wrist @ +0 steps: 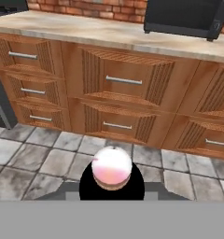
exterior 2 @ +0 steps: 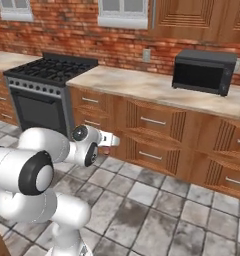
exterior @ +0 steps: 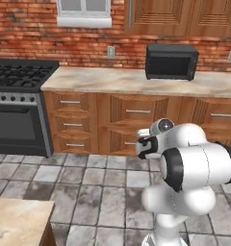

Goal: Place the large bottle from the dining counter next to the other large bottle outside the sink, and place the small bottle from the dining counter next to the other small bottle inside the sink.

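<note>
The robot is carrying the small bottle (wrist: 112,168), its pinkish-white rounded body showing in the hand view directly ahead of the gripper (wrist: 112,184); the jaws are spread wide around it, so the pick from the dining counter (exterior: 19,221) appears done and the transport leg is in hand; a corner of that beige marbled top is lying at the lower left of the left base view, behind and beside the base. The sink and the short black bottle are not among what these pictures are showing; ahead are standing a stretch of wall counter (exterior 2: 157,90) with a black microwave (exterior 2: 202,71), wooden drawers (wrist: 123,81) beneath it, and a stove (exterior: 19,103) off to the left; so the next move is probably calling for the base to keep driving or turning until the basin is coming into sight, and only then for the arm to reach out and lower the bottle inside it beside the black one. The arm is sitting folded and compact above the base, the elbow bulking large in both base views, the hand pointing forward and slightly down at about drawer height over the grey tiled floor (exterior 2: 157,220); the bottle's pinkish end is just peeking past the wrist in the right base view.
</note>
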Controlling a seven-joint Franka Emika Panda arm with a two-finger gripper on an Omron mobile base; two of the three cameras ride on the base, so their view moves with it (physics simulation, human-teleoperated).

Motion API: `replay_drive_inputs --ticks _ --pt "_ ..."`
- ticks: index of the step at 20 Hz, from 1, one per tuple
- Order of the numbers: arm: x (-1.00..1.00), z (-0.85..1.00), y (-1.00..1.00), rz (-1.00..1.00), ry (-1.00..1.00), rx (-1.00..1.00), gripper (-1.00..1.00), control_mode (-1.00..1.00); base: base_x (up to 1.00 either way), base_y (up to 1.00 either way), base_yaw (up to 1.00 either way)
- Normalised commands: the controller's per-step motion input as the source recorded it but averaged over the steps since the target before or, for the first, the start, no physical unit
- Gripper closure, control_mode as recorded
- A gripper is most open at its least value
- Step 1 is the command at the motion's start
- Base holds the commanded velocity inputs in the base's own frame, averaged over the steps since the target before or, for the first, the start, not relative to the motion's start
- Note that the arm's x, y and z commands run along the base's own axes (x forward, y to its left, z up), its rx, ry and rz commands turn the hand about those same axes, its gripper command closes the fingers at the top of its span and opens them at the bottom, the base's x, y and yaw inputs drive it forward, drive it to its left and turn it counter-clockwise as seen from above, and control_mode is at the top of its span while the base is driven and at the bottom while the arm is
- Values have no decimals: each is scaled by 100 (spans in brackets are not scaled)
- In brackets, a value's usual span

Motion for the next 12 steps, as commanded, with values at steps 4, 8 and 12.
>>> replay_drive_inputs --ticks 4,8,12 --pt "0 0 0 0 0 0 100 100 83 7 13" --pt "0 0 0 0 0 0 100 100 90 13 12" --pt "0 0 0 0 0 0 100 100 74 35 18"
